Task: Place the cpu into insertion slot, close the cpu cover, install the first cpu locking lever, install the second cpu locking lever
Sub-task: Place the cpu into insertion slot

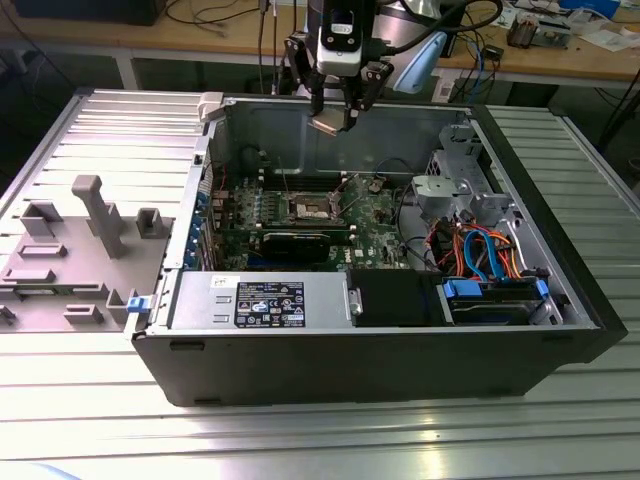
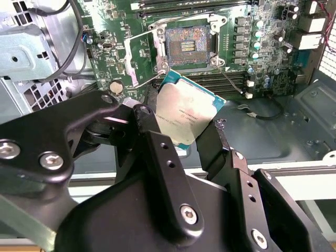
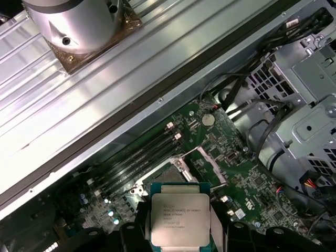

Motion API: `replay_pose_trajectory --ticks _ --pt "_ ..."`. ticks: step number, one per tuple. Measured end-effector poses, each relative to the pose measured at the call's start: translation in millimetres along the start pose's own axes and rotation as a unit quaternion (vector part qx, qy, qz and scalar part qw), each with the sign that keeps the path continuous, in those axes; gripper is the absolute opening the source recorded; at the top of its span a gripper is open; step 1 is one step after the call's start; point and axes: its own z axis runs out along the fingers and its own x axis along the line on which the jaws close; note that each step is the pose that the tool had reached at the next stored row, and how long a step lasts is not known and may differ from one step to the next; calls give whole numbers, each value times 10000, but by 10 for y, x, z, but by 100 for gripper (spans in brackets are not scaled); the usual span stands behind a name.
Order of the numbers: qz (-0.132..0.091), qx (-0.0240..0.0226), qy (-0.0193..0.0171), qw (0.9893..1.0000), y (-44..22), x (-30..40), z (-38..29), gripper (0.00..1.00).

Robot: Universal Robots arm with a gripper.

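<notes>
My gripper (image 1: 335, 115) hangs above the open computer case, over its back wall, shut on the cpu (image 1: 328, 125). In both wrist views the cpu (image 2: 186, 111) (image 3: 180, 218) is a flat square chip with a silver top and green edge, pinched between two black fingers (image 2: 157, 152) (image 3: 229, 231). Below and apart from it, the insertion slot (image 2: 189, 44) (image 1: 309, 207) lies bare on the green motherboard, dark centre showing. The cpu cover (image 2: 137, 59) (image 3: 206, 160) stands swung open beside the slot. A thin locking lever (image 2: 231, 81) sticks out past the slot's corner.
The case's grey metal inner walls (image 1: 350, 350) ring the motherboard. A metal drive cage (image 1: 450, 190) and orange and blue cables (image 1: 485, 255) fill the exterior view's right side. The power supply (image 1: 265, 300) sits along the front. A grey fixture tray (image 1: 70, 250) lies outside at the exterior view's left.
</notes>
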Motion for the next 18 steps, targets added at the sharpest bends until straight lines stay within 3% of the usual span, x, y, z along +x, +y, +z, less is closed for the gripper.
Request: replay_pose_trajectory --ticks 5,12,18 --pt "313 -7 -28 9995 0 0 5 54" --pt "692 -13 -62 9976 -1 0 11 54" --pt "707 -14 -63 9975 -1 0 11 54"
